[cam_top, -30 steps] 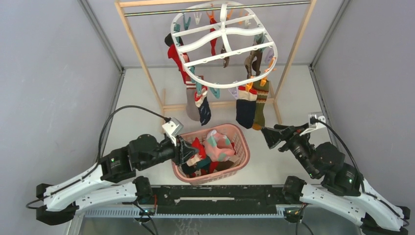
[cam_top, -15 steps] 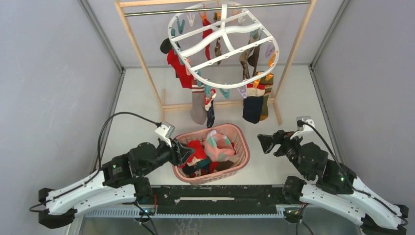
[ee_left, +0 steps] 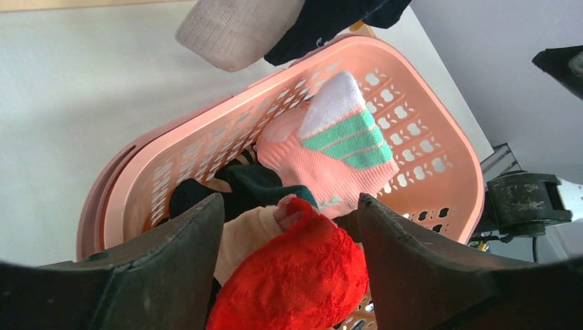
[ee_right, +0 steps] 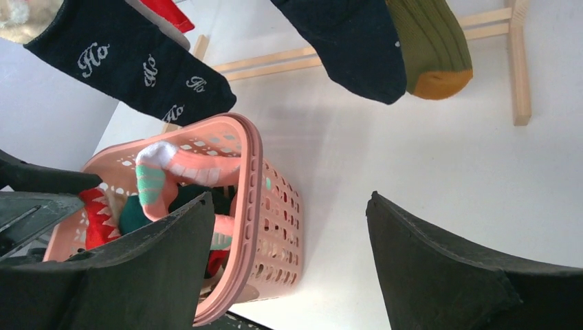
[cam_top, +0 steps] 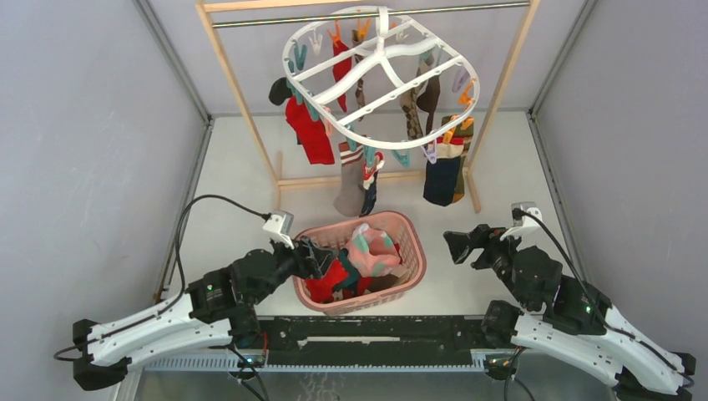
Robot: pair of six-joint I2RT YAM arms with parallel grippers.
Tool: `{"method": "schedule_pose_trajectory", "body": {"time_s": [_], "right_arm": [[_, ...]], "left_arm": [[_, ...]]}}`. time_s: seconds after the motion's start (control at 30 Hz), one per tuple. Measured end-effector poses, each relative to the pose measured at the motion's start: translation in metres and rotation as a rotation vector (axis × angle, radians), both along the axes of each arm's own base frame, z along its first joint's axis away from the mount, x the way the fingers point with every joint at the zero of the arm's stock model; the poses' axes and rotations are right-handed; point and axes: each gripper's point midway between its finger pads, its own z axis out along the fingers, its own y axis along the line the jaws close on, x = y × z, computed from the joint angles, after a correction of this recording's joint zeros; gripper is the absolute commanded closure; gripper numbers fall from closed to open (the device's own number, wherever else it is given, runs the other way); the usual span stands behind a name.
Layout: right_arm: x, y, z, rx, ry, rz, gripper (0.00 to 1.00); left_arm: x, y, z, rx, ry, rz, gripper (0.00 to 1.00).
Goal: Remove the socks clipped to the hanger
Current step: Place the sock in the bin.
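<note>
Landmark: the pink basket (cam_top: 419, 255) on the white table (cam_top: 242, 192). At its left rim sits the left gripper (cam_top: 316, 256), jaws spread, nothing pinched. The wrist view shows a red sock (ee_left: 289, 282) lying in the basket right under the gap, and a pink sock with teal stripes (ee_left: 330, 148) just beyond it. Behind and above the basket, the hanger (cam_top: 380, 52) hangs tilted off the metal rail (cam_top: 236, 88) with socks (cam_top: 349, 188) clipped on it: a red hanging sock (cam_top: 311, 134) back-left of the basket, a grey sock straight behind it with a dark lettered sock (ee_right: 130, 65) alongside, and a navy sock (cam_top: 438, 180) back-right with an olive sock (ee_right: 426, 41) against it. Right of the basket – right gripper (cam_top: 457, 245) hovers over bare table, jaws wide apart, holding nothing, well apart from the hanging socks.
</note>
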Motion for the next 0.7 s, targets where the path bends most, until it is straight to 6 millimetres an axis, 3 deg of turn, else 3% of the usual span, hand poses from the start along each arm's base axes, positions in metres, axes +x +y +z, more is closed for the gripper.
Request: {"method": "schedule_pose_trajectory", "body": {"time_s": [0.07,0.13,0.17,0.37,0.6,0.7], "right_arm": [[0.000,-0.003,-0.001,0.003,0.003,-0.016,0.12],[0.001,-0.006,-0.001,0.002,0.002,-0.032,0.12],[0.001,-0.007,-0.001,0.002,0.003,-0.038,0.12],[0.004,-0.013,-0.002,-0.008,-0.001,-0.070,0.12],[0.005,-0.013,-0.004,-0.007,-0.009,-0.077,0.01],[0.008,-0.010,-0.011,-0.020,-0.018,-0.073,0.00]], "left_arm": [[0.001,0.000,0.002,-0.011,-0.002,0.008,0.19],[0.002,0.000,0.003,-0.018,-0.006,0.014,0.02],[0.003,-0.001,0.005,-0.023,-0.010,0.016,0.01],[0.004,-0.002,0.009,-0.037,-0.018,0.021,0.00],[0.007,0.002,0.009,-0.028,-0.030,0.039,0.00],[0.010,0.009,0.008,-0.009,-0.042,0.065,0.00]]}}
